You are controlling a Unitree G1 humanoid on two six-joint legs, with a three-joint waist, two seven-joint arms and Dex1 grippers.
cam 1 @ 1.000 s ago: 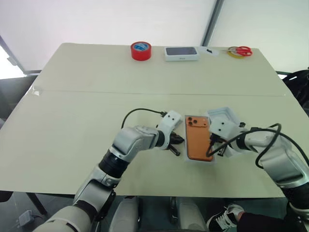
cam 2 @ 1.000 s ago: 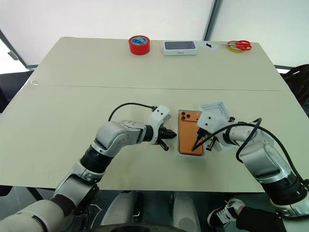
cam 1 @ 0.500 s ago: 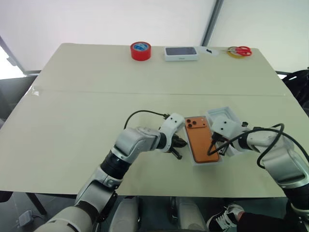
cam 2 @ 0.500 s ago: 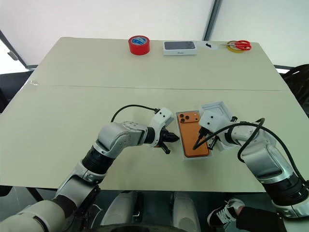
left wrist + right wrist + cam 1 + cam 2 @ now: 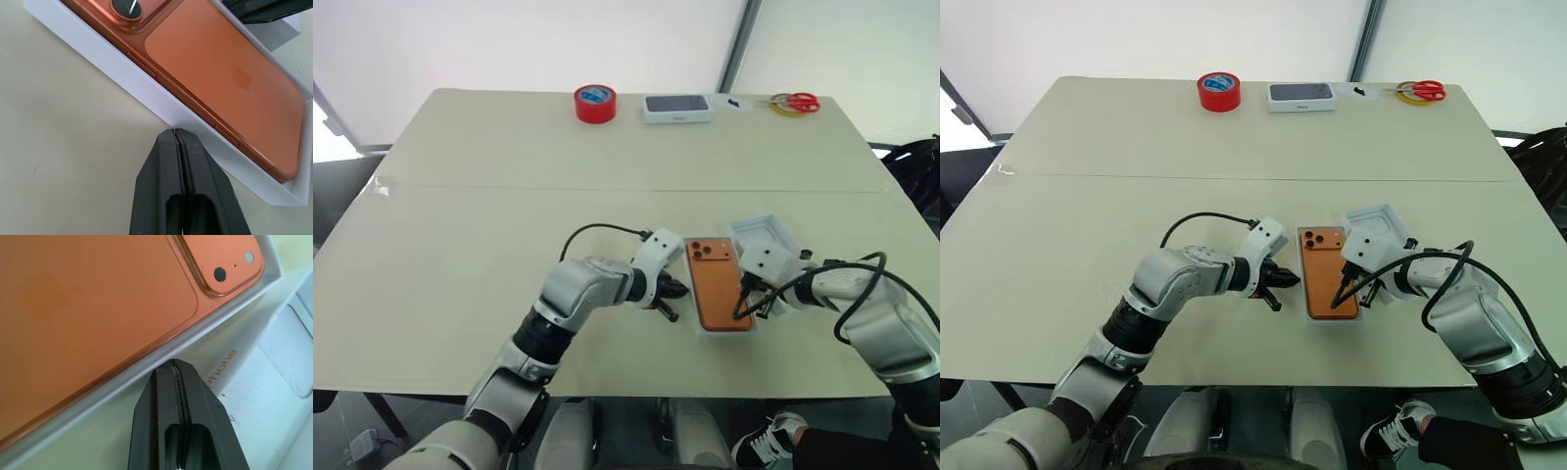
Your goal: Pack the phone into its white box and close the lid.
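Both tools, left [image 5: 177, 131] and right [image 5: 172, 362], pinched closed, empty.

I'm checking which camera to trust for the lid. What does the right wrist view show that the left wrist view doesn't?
Right wrist view alone: the lid with orange lettering on its side, lying beside the white box, and the shut right gripper at that box wall. Left wrist view alone: the shut left gripper at the opposite wall, and the phone's side buttons. Both: the phone lying camera-side up in the white box.

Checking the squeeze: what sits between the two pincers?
The phone in the white box, between shut left pincer and shut right pincer, per the eye views.
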